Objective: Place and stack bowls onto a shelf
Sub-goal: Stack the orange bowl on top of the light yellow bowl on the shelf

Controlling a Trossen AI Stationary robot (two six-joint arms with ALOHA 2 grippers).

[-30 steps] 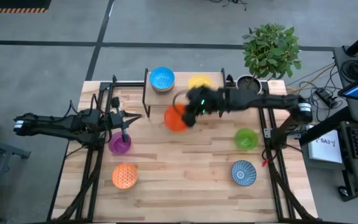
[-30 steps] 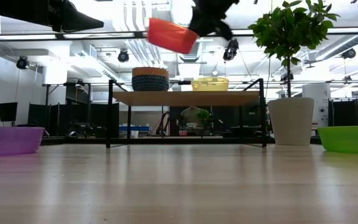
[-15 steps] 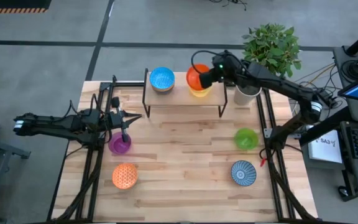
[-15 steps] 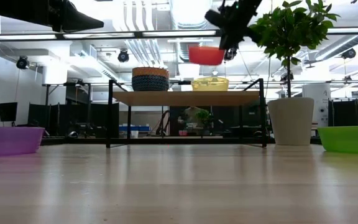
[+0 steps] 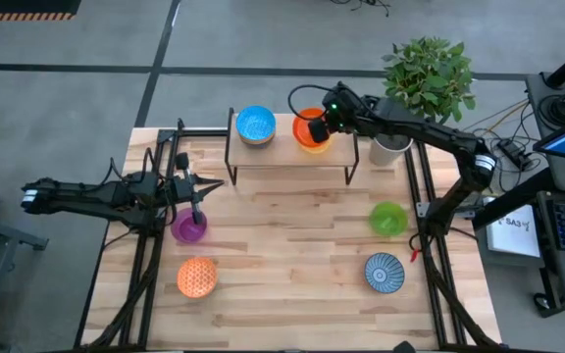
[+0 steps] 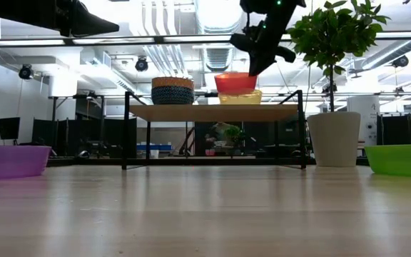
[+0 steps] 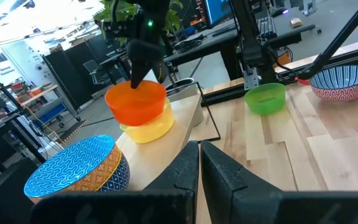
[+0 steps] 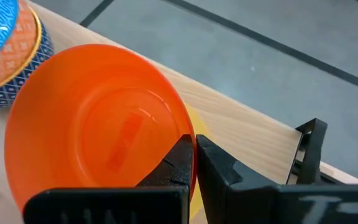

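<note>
A: Item one, the shelf [image 5: 287,149]?

B: Light-wood board on black legs, at the far middle of the worktop [image 5: 292,255]. It carries two stacks. Toward the left arm's end, a blue bowl [image 5: 255,124] nested in a patterned orange bowl [image 7: 107,177]. Toward the right arm's end, the red-orange bowl [image 5: 312,129] sitting in the yellow bowl [image 6: 241,98].

A: Right hand?

B: The right hand [image 5: 326,120] is over the shelf, at the rim of the red-orange bowl on the side toward the plant. Its fingers [image 8: 179,163] are clenched on that rim, one inside the bowl, one outside. In the low view the bowl sits level, its base down inside the yellow one.

A: Left hand?

B: The left hand [image 5: 200,203] waits near the left edge of the worktop, over the purple bowl [image 5: 188,226]. The left wrist view shows its fingers [image 7: 219,171] close together with a thin gap between them, gripping nothing.

A: Loose bowls on the worktop?

B: Four. Purple, as listed. Patterned orange bowl [image 5: 196,277], near left. Green bowl [image 5: 388,218], right side. Blue-white striped bowl [image 5: 385,272], near right, just toward the front from the green one. All well apart from the shelf.

A: Other entries?

B: A potted plant [image 5: 428,76] in a pale pot [image 6: 334,138], just beside the shelf's right end.
</note>
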